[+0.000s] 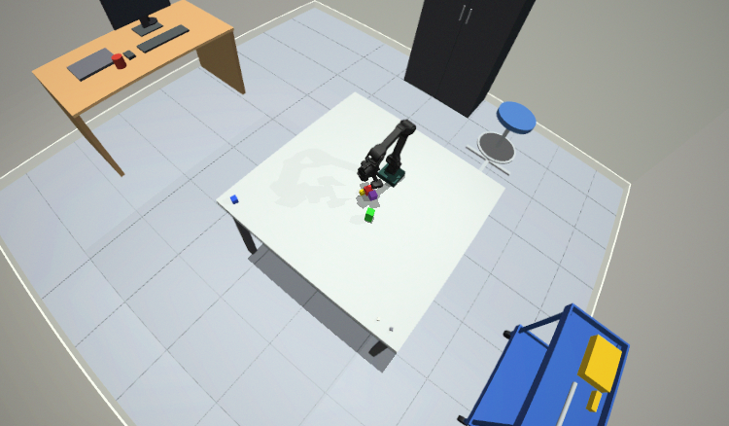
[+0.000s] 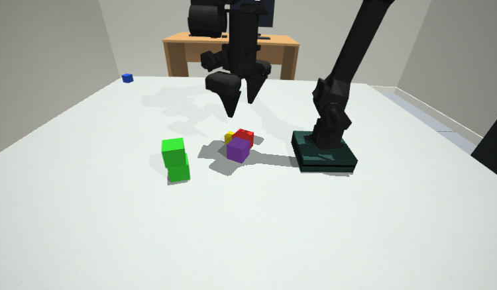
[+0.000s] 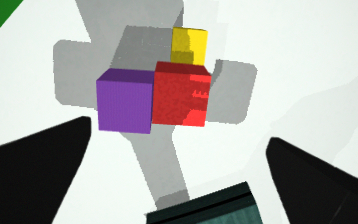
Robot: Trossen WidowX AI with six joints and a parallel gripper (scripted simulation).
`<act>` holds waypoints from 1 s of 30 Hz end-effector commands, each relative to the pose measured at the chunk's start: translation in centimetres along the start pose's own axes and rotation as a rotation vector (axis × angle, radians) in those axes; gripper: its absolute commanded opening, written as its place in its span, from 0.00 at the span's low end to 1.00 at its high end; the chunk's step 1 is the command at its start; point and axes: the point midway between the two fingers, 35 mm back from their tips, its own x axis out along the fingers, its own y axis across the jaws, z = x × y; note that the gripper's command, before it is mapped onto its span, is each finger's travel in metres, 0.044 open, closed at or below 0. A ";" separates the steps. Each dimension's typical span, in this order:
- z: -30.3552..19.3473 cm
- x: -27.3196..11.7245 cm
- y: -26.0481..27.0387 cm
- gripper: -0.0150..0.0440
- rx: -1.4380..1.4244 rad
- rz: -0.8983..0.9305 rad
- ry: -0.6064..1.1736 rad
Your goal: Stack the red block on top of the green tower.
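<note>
Hovering wide open and empty above the red block (image 2: 244, 136), which sat wedged against purple block (image 2: 238, 149) and yellow block (image 2: 228, 136), right of the green tower (image 2: 175, 159), the gripper (image 2: 239, 104) stood at the approach step; next likely a straight descent.
</note>
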 end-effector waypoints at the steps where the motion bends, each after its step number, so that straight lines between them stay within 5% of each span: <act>1: -0.5 -0.5 -0.5 1.00 -0.053 0.005 0.021; 30: -0.6 6.5 -0.3 1.00 -0.053 0.005 0.022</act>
